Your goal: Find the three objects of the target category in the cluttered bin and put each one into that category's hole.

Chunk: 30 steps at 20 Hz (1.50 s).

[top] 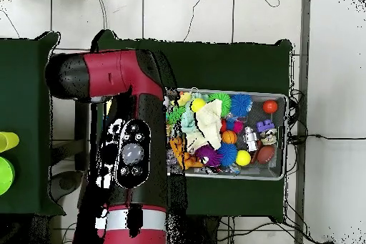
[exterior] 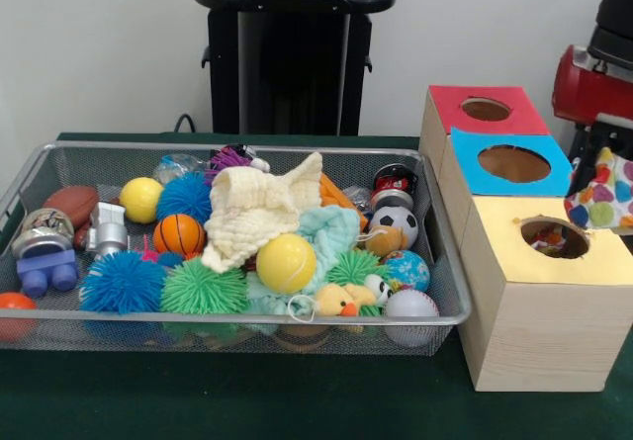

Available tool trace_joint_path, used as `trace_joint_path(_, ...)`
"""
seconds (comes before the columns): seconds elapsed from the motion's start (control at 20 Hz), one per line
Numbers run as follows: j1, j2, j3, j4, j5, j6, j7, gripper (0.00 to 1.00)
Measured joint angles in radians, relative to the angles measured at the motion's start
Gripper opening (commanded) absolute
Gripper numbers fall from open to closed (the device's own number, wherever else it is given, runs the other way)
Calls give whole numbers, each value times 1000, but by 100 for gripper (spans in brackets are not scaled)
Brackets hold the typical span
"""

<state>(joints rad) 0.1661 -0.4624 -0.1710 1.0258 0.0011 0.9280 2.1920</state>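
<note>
Gripper fingers cannot be made out; at the front view's right edge a dotted white fabric piece (exterior: 605, 191) hangs beside the yellow-topped box's hole (exterior: 555, 237). Blue-topped (exterior: 512, 164) and red-topped (exterior: 486, 110) boxes stand behind. In the wire-mesh bin (exterior: 447, 262), a cream waffle cloth (exterior: 259, 211) drapes over balls and a mint-green cloth (exterior: 331, 232).
</note>
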Motion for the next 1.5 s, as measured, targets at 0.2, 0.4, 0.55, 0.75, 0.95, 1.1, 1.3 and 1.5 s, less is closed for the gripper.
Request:
trace_joint_path(0.2,11,0,5,6,-17,0,0,0)
trace_joint_path(0.4,12,0,17,10,-28,0,0,0)
trace_joint_path(0.55,12,0,25,11,-31,0,0,0)
trace_joint_path(0.75,11,0,32,12,-33,0,0,0)
trace_joint_path(0.95,10,0,34,12,-34,0,0,0)
trace_joint_path(1.1,10,0,34,12,-35,0,0,0)
trace_joint_path(1.3,10,0,34,15,-38,0,0,0)
trace_joint_path(1.5,11,0,34,23,-62,0,0,0)
